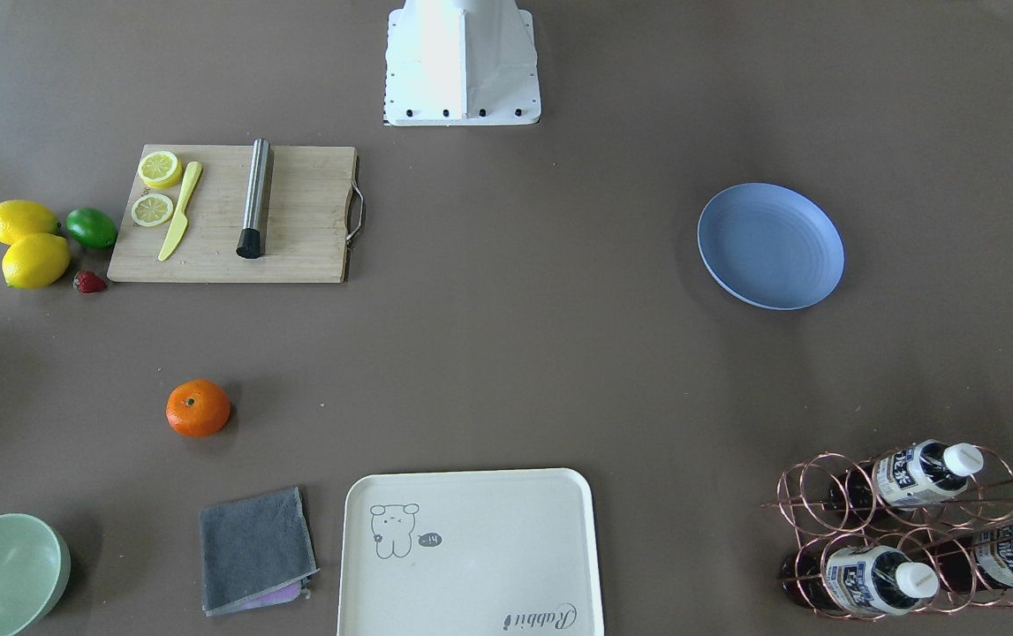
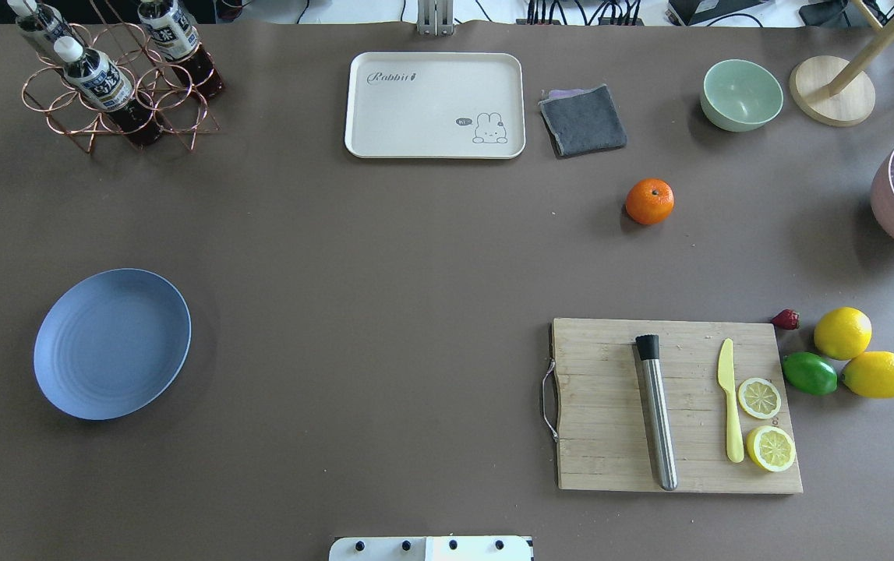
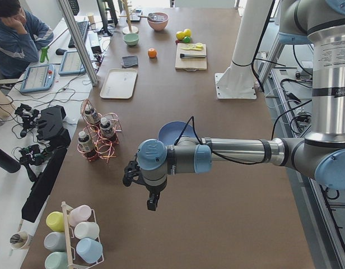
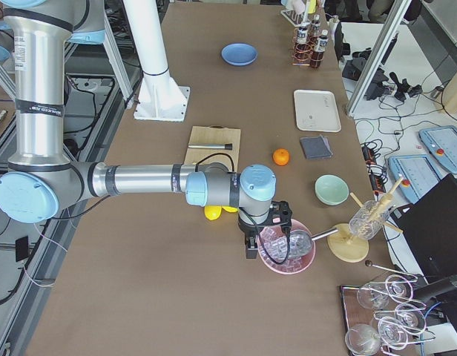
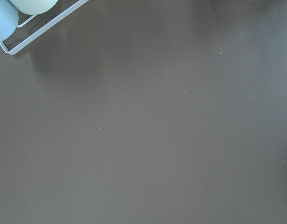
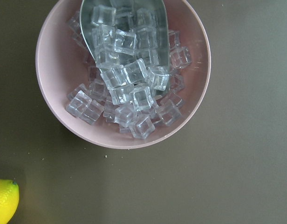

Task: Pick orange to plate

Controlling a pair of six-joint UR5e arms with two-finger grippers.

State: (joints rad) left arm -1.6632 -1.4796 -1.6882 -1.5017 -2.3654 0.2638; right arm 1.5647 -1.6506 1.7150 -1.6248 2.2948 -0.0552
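**Orange** (image 1: 198, 408): rests on the brown table, off the bamboo cutting board (image 1: 294, 221). It lies beyond the board's long edge that faces away from the robot's base, apart from the board and touching nothing. The fruit is round, so no long axis can be made out. Its dark stem dot faces upward.

**Plate** (image 1: 771, 246): periwinkle-blue and flat on the table. It is well apart from the board, out past the board's metal-handle end, toward the robot's left.

**Left gripper** (image 3: 152, 200): seen only from the table's end. It hangs pointing down over bare table, farther from the board than the plate is. Its fingers are spread.

**Right gripper** (image 4: 251, 248): seen only from the opposite table end. It hangs beside a pink bowl of ice cubes (image 6: 46, 79), which stands past the board's end opposite the handle, beyond two lemons (image 1: 35, 260). Its fingers are spread.

**On the board:** a steel rod with a black cap (image 1: 256, 196), a yellow knife (image 1: 180, 212) and two lemon slices (image 1: 153, 209)
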